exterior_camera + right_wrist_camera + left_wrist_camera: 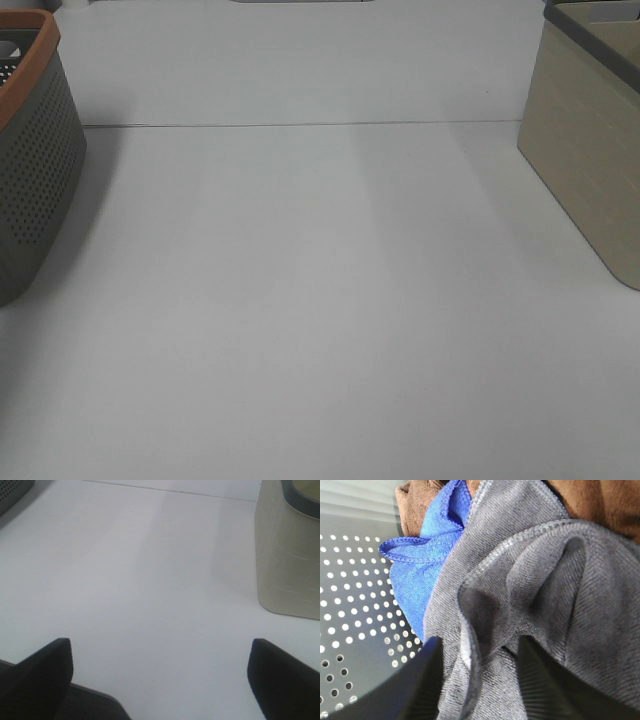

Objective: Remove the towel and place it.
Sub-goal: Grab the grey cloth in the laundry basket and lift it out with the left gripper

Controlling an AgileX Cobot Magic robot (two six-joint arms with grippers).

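Note:
The towel [520, 595] is dark grey terry cloth with a stitched hem. It lies crumpled on top of other cloths inside the perforated grey basket [350, 620]. My left gripper [480, 690] is down in the basket, its two dark fingers [420, 690] closed in on either side of a raised fold of the towel. My right gripper [160, 680] is open and empty above the bare white table [150, 580]. Neither gripper shows in the exterior high view, and the towel is hidden there.
A blue cloth [415, 570] and a brown cloth [600, 505] lie under the towel. The grey basket with an orange rim [30, 170] stands at the table's left edge. A beige bin with a dark rim [590, 170] stands at the right, also in the right wrist view [290, 555].

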